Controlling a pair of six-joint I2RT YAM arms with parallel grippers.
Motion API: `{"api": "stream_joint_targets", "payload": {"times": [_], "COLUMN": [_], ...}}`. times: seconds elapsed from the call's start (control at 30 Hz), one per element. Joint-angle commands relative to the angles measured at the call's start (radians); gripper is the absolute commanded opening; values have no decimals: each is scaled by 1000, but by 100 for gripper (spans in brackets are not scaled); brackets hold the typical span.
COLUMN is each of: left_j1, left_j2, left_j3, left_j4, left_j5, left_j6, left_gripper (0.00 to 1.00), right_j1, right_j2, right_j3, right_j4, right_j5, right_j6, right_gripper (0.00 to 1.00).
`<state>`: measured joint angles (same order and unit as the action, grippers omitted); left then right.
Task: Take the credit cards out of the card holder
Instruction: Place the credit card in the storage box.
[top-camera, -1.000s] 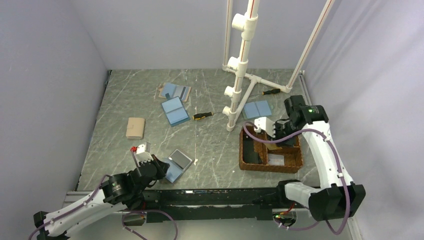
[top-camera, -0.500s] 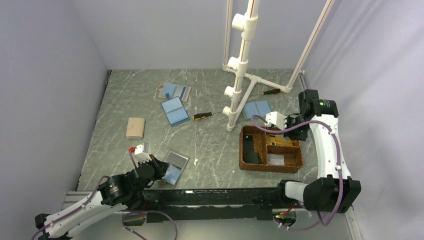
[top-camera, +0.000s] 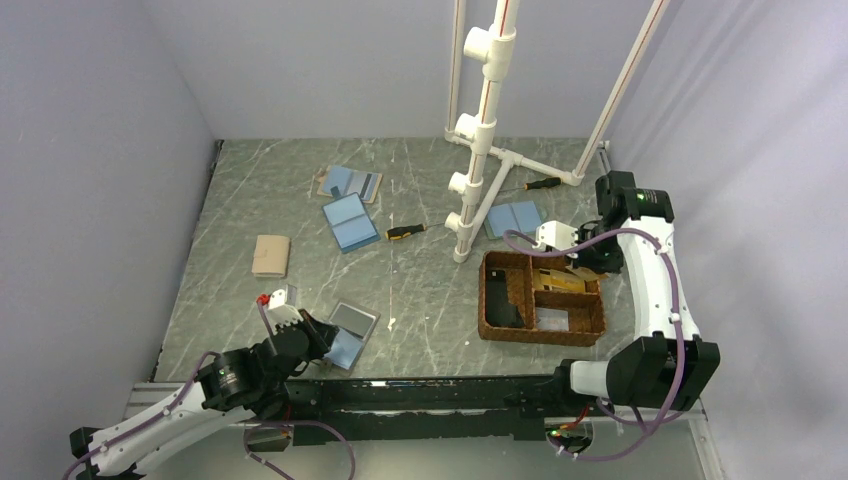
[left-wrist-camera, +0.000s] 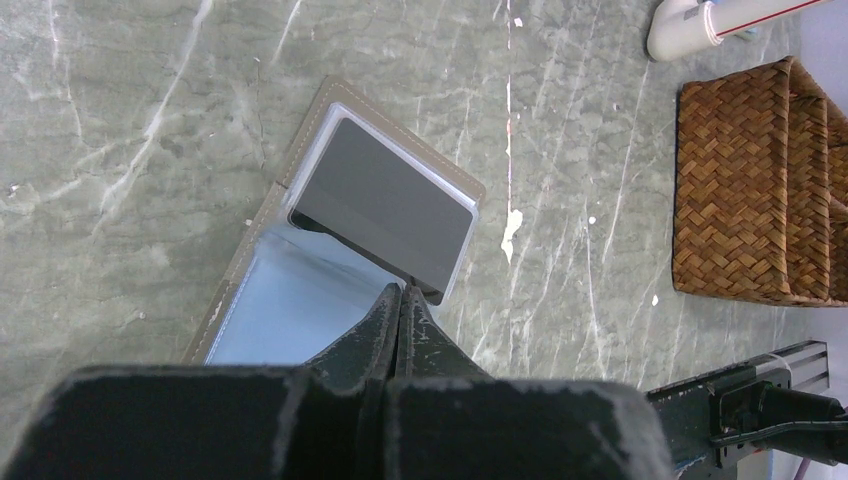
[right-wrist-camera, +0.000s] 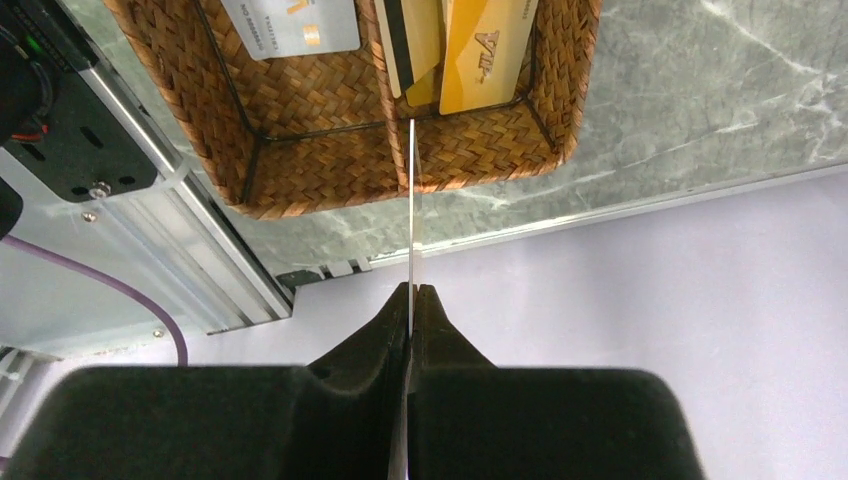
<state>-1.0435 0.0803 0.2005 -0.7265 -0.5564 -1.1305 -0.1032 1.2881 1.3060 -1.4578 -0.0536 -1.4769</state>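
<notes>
The card holder (left-wrist-camera: 270, 290) lies open near the front left, light blue inside with a tan edge; it also shows in the top view (top-camera: 343, 347). A dark grey credit card (left-wrist-camera: 385, 205) lies flat on its far leaf. My left gripper (left-wrist-camera: 400, 292) is shut, its tips at the raised edge of the holder's light blue leaf. My right gripper (right-wrist-camera: 411, 290) is shut on a thin card (right-wrist-camera: 411, 200) seen edge-on, held above the brown wicker tray (right-wrist-camera: 300, 170). Gold (right-wrist-camera: 485, 50) and grey (right-wrist-camera: 290, 25) cards lie in the tray.
The wicker tray (top-camera: 487, 300) stands at the right. A white pipe stand (top-camera: 478, 150) rises behind it. Other blue holders (top-camera: 350, 222) (top-camera: 515, 217) (top-camera: 350, 182), a tan closed one (top-camera: 271, 255) and two screwdrivers (top-camera: 405, 231) (top-camera: 540, 183) lie further back.
My right arm has swung back and to the right with its card, from over the tray's middle to its far right side. The left arm has barely moved.
</notes>
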Motion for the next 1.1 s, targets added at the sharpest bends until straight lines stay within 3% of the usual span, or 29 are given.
{"api": "stream_joint_targets", "payload": {"times": [0.0, 0.67, 1.07], "left_j1": [0, 0, 0], "left_j2": [4, 10, 19], "left_j3": [17, 13, 10], "left_j4": [5, 23, 35], "left_j5": [-34, -23, -23], "left_j6": [-16, 5, 20], "left_gripper": [0, 0, 0], "right_j1": [-3, 13, 185], "right_j2": [10, 53, 107], "right_j3": [39, 37, -4], "right_j4": [3, 37, 114], "right_j5": [50, 137, 192], "right_j6": [-28, -35, 40], "right_gripper": [0, 0, 0]}}
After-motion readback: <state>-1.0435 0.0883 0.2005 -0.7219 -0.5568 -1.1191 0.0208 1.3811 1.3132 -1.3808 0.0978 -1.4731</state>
